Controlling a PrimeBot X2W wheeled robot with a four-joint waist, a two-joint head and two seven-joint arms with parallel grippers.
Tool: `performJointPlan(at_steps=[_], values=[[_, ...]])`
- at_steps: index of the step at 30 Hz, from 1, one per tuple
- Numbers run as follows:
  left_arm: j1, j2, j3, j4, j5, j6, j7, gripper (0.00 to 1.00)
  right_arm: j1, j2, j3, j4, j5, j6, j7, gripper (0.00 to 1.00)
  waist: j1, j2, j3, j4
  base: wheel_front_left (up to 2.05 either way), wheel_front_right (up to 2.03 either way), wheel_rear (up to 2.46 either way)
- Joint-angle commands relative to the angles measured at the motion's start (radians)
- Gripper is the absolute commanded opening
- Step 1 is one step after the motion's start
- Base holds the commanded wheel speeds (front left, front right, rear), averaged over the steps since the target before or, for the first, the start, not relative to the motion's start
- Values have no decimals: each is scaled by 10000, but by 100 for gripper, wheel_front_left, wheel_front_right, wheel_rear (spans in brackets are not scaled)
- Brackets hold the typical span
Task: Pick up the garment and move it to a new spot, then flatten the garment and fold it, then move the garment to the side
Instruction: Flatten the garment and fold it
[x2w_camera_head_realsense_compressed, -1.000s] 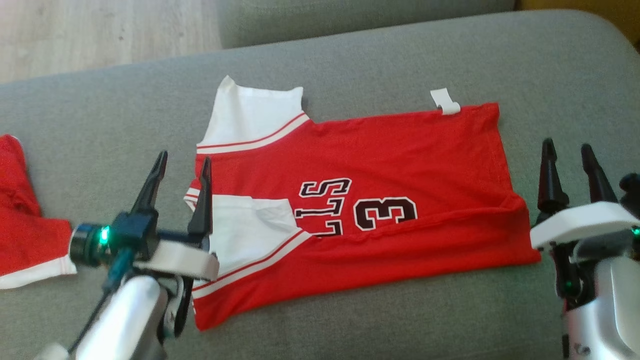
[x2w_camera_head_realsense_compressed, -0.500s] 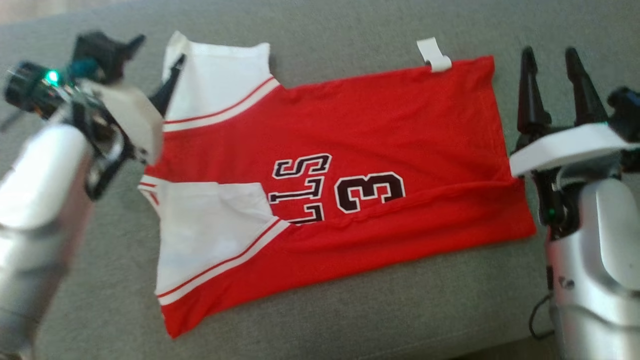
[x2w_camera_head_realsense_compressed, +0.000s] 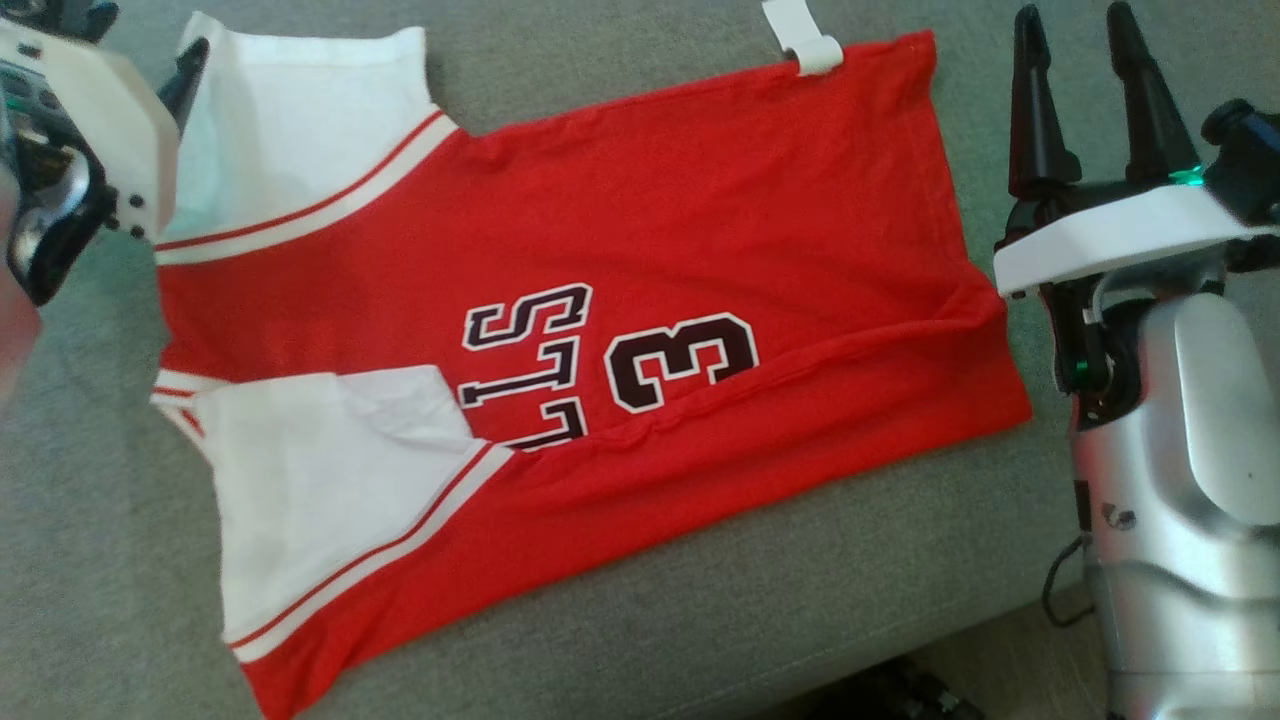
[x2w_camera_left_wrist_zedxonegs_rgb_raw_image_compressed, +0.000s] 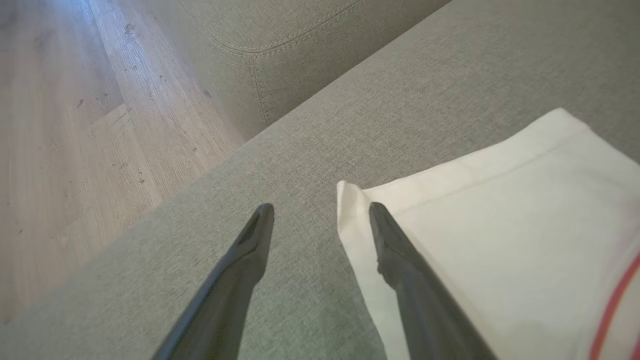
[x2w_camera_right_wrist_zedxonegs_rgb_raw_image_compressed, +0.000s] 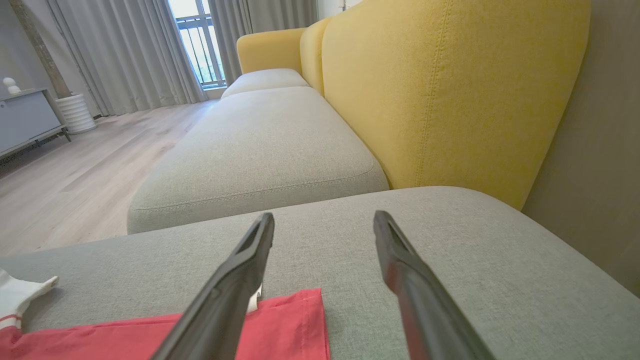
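Red jersey lies flat on the grey sofa cushion, long axis crosswise: white shoulders at my left, hem at my right. Left hand open, fingers straddling the jersey's white shoulder corner, so nearer. Right hand open, just beside the hem.

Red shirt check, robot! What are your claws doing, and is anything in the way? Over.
Left gripper open at the white sleeve corner. Right gripper open, empty, beside the red shirt. Shirt spread on the cushion, nothing on it.
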Motion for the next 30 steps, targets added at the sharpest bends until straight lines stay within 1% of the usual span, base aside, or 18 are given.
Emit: performJointPlan(at_steps=[1,5,10,13,16,17,18,20,22,27,28,30], values=[[-571,446,241,-64,-113,19,-68,100,-281,-32,205,-319,54,67,-150,100,-1,0,203,-195,0,0,0],[-891,419,-192,177,-507,19,10,100,-375,-32,164,-269,61,67,-211,100,-1,0,405,-328,0,0,0],[-1073,439,-781,349,-1067,18,425,100,-437,-31,133,-186,67,67,-264,100,-1,0,520,-394,0,0,0],[-1129,472,-981,611,-1382,18,754,100,-501,-31,157,-159,86,67,-274,100,-1,0,564,-439,0,0,0],[-1073,446,-1115,788,-1885,18,1310,100,-552,-31,143,-151,44,67,-260,100,-1,0,564,-463,0,0,0],[-1065,446,-1159,801,-2034,18,1491,44,-567,-31,118,-149,17,67,-251,100,-1,0,558,-456,0,0,0],[-1096,469,-1255,747,-2241,18,1656,0,-592,-31,48,-147,-38,67,-224,100,-1,0,547,-414,0,0,0],[-1168,456,-1264,731,-2326,18,1473,0,-606,-31,-57,-133,-130,67,-193,100,-1,0,505,-319,0,0,0],[-1255,401,-1310,710,-2239,18,1075,0,-632,-31,-132,-106,-249,67,-124,100,-1,0,423,-188,0,0,0],[-1415,105,-1405,525,-1791,18,-559,0,-806,-146,-202,66,-627,67,200,100,-1,0,73,306,0,0,0],[-1415,105,-1405,525,-1791,18,-559,0,-806,-146,-202,66,-627,67,200,100,-1,0,73,306,0,0,0],[-1431,-69,-1441,417,-1588,20,-1224,0,-893,-312,-154,254,-659,67,423,100,-1,0,-95,573,0,0,0]])
